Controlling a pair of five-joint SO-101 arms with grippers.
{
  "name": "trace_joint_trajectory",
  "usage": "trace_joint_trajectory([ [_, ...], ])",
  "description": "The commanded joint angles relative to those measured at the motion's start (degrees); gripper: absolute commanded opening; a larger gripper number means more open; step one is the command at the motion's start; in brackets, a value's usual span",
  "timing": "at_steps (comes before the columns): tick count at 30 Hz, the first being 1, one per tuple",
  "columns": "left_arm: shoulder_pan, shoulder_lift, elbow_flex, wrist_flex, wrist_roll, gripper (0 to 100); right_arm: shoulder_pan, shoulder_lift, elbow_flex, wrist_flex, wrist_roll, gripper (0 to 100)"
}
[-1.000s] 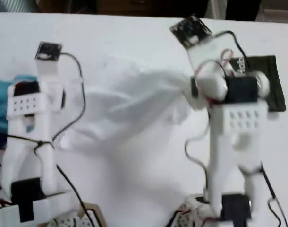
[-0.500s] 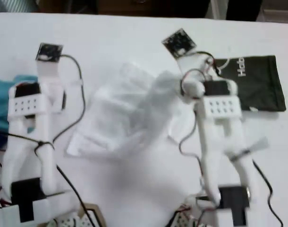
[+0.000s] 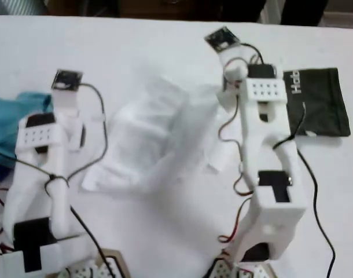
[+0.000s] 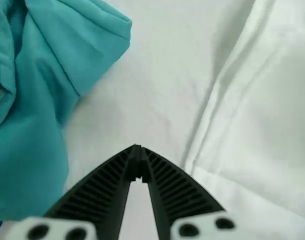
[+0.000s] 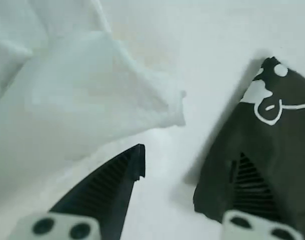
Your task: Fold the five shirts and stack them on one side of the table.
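A white shirt (image 3: 147,139) lies loosely crumpled in the middle of the table (image 3: 136,40), a dark shirt (image 3: 318,110) with white print lies folded flat on the right side, and a teal shirt (image 3: 14,124) is bunched at the left edge.

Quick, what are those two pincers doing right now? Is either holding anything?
Left pincer: closed, holding nothing.
Right pincer: open, holding nothing.
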Motion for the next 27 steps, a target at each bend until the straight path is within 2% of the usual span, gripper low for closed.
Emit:
trace_joint_trajectory([
  [1, 4.4, -1.6, -0.5, 5.3, -4.5, 3, -1.3, -4.9, -3.8, 8.5, 0.7, 23.3],
  [6, 10.0, -1.6, -0.2, 10.5, -4.5, 3, -4.6, -10.7, 0.8, 15.5, 4.9, 22.6],
  [11, 13.3, -1.6, 0.0, 11.3, -4.5, 3, -7.3, -20.3, 14.8, 14.5, 6.0, 22.6],
  [16, 14.0, -1.1, 0.1, 10.1, -4.8, 3, -9.5, -29.1, 35.3, 3.0, 6.1, 22.6],
  [20, 13.8, -1.1, 3.2, 3.5, -4.9, 3, -10.6, -30.7, 48.0, -9.5, 6.0, 22.6],
  [24, 14.1, -1.0, 8.0, -4.5, -4.8, 3, -11.0, -30.7, 54.7, -17.6, 6.0, 22.6],
  [27, 14.1, 0.3, 8.4, -5.8, -4.7, 3, -10.5, -28.4, 55.5, -20.4, 6.0, 22.4],
])
